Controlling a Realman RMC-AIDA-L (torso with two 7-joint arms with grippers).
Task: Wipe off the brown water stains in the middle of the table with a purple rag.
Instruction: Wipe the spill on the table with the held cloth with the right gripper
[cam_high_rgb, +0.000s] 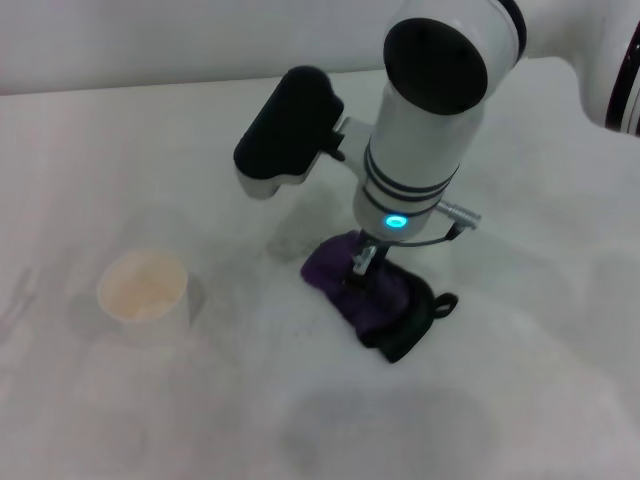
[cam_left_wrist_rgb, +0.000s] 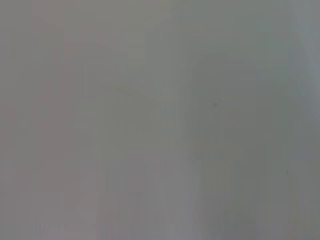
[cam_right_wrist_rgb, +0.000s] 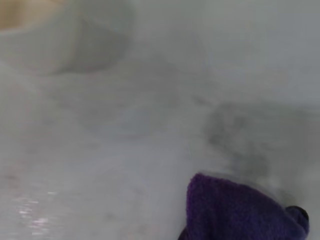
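Observation:
The purple rag (cam_high_rgb: 372, 292), deep purple with a black edge and loop, lies bunched on the white table (cam_high_rgb: 520, 330) near its middle. My right arm reaches down from above, and my right gripper (cam_high_rgb: 362, 265) is pressed into the rag's top, shut on the cloth. The wrist hides only a small part of it. In the right wrist view the purple rag (cam_right_wrist_rgb: 235, 212) shows close by, with the paper cup and grey smudges (cam_right_wrist_rgb: 235, 135) on the table beyond it. The brown water stains show as a dull grey-brown patch beside the rag. The left gripper is out of view, and its wrist view shows only a plain grey surface.
A cream-white paper cup (cam_high_rgb: 143, 287) holding tan liquid stands to the left of the rag, also seen as the cup (cam_right_wrist_rgb: 35, 35) in the right wrist view. The white wrist housing (cam_high_rgb: 288, 125) of the right arm overhangs the table's middle.

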